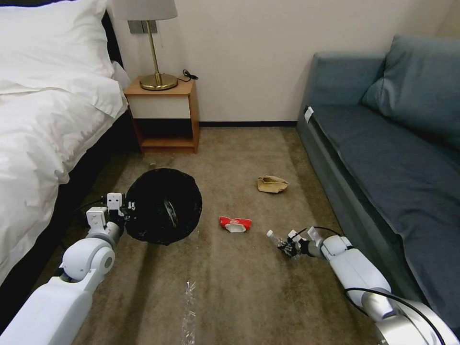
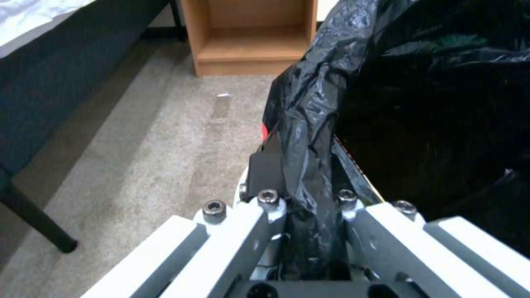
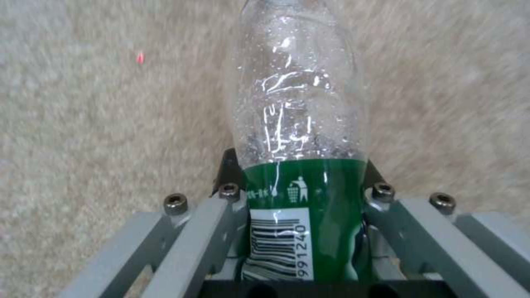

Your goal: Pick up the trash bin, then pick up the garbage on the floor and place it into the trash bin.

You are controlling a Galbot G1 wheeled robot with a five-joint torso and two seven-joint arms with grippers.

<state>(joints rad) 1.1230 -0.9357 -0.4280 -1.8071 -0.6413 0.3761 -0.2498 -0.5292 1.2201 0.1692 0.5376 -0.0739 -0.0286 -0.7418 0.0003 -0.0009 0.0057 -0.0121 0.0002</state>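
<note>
Gripping the clear green-labelled bottle (image 3: 301, 165) low over the carpet near the sofa, the right gripper (image 1: 287, 247) is clamping its label while the left gripper (image 1: 125, 211) is pinching the trash bin (image 1: 163, 206) rim beside the bed, leaving the red-and-white packet (image 1: 235, 224) and brown paper bag (image 1: 272, 183) to collect.

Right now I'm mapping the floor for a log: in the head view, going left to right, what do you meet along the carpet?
Left gripper clamped on the bin rim → red-and-white packet → paper bag → right gripper holding the bottle → sofa.
</note>
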